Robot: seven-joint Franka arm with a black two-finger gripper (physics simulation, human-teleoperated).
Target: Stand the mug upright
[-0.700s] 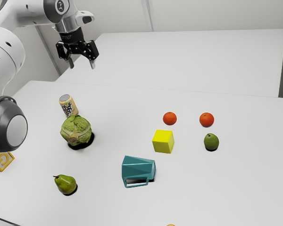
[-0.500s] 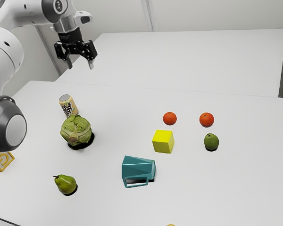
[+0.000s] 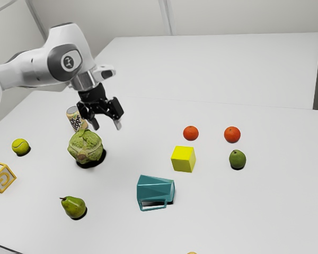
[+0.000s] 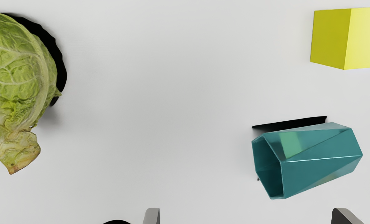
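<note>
Exterior view, left to right: cabbage (image 3: 85,146); our gripper (image 3: 106,126), raised above the table, fingers wide with nothing between them; mug (image 3: 156,189) on its side, mouth toward the cabbage's side, handle (image 3: 154,208) along its near side; cube (image 3: 183,159) near the mug's far side.

Assessment: the step in hand looks like the approach. We should travel high enough to pass the cabbage, keep the fingers wide, then straddle the body near the mouth, clear of handle and cube. After a firm closure, we lift, pitch the mouth upward and lower the base flat before release. Risk: faceted walls may slip.
</note>
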